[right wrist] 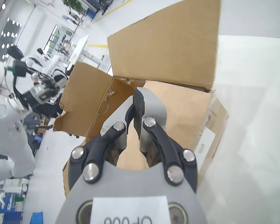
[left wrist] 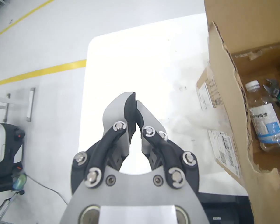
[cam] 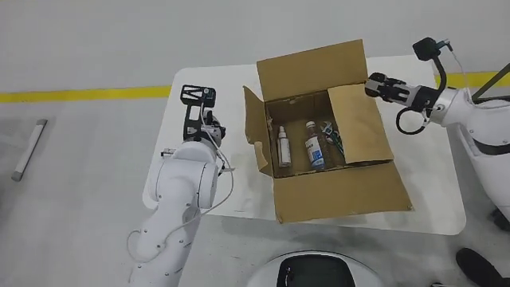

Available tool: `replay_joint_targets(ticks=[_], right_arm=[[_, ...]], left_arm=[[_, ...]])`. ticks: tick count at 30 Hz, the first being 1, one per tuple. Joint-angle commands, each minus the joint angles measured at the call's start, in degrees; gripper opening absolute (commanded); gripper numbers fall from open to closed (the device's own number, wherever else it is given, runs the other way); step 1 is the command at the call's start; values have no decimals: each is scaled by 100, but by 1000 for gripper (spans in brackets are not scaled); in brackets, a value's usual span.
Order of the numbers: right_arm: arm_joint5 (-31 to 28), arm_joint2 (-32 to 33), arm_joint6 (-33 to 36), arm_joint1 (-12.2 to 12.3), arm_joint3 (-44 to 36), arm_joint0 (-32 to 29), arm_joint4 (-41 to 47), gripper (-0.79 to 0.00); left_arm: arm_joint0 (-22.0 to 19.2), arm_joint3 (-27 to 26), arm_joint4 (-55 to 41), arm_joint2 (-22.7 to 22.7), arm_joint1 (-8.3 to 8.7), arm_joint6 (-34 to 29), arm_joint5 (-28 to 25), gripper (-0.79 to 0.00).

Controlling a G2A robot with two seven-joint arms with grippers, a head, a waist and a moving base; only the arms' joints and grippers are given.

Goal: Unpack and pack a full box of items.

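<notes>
Cardboard box (cam: 311,68) — two bottles (cam: 284,147) (cam: 314,147), one wrench (left wrist: 274,92) inside — both end effectors (left wrist: 133,97) (right wrist: 137,92) closed, empty

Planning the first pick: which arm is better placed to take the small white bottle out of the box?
Probably left. The small white bottle lies at the left side of the box, the side where the left gripper is. The right gripper sits beyond the right flap.
</notes>
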Motion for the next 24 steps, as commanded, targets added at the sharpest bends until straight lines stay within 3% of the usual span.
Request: replay_joint_targets(ticks=[1, 6, 13, 24], right_arm=[[250, 89, -262, -13, 204, 63, 209, -785], [678, 170, -776, -71, 955, 388, 789, -785], [925, -78, -837, -211, 2358, 1138, 1590, -785], [449, -1060, -437, -460, 3734, 2246, 1042, -785]], left_arm=[[73, 27, -331, 23, -20, 137, -92, -785], [11, 298, -1318, 173, -93, 390, -410, -785], [-503, 844, -2019, 599, -207, 753, -951, -785], [-1256, 1698, -2512, 1433, -430, 954, -1409, -785]])
